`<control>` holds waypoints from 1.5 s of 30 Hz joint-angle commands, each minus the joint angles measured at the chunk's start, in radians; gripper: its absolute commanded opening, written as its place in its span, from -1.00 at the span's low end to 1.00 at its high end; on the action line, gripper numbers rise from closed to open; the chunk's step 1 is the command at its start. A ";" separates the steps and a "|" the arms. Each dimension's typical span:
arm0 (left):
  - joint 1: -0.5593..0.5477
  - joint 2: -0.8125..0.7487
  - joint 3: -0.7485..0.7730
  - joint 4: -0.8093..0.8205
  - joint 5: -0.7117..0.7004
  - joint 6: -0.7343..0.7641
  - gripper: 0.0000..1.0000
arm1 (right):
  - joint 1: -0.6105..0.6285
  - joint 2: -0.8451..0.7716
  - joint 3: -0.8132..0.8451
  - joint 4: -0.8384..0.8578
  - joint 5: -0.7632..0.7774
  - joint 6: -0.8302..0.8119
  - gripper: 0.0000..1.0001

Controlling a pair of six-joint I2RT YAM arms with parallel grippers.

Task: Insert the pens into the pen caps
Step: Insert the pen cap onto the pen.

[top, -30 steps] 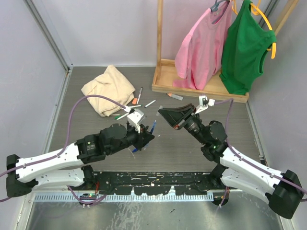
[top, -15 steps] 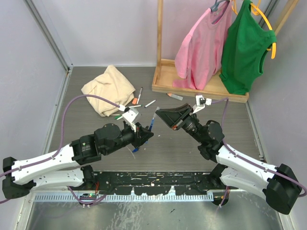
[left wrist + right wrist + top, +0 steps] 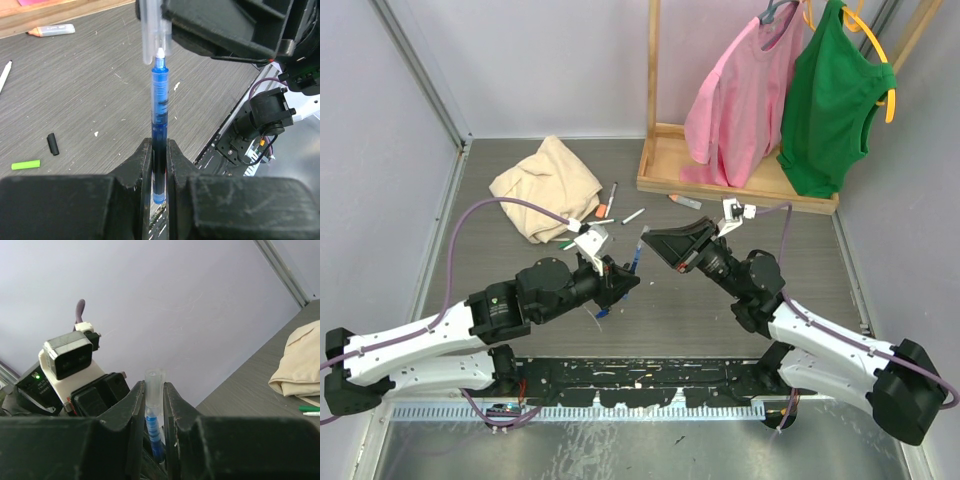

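As left gripper holds pen, right gripper holds cap

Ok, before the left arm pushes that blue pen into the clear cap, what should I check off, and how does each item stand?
1. Left jaws grip the blue pen: ok, barrel pinched between them.
2. Right jaws grip the clear cap: ok, held between them.
3. The pen's white tip is at the cap's mouth: ok in the left wrist view.
4. Pen and cap share one axis: cannot tell; they look close in the left wrist view, but any offset in depth is not shown.
5. Pen seated in the cap: not ok, the barrel is wholly outside.
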 commanded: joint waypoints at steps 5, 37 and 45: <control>-0.004 -0.025 0.017 0.058 -0.014 -0.003 -1.00 | -0.002 0.032 0.033 -0.003 -0.062 -0.008 -1.00; -0.004 -0.018 0.048 0.078 -0.140 -0.043 -1.00 | 0.019 0.078 0.045 -0.084 -0.226 -0.128 -0.89; -0.004 -0.035 0.053 0.107 -0.157 -0.049 -1.00 | 0.041 0.115 0.044 -0.102 -0.263 -0.155 -0.76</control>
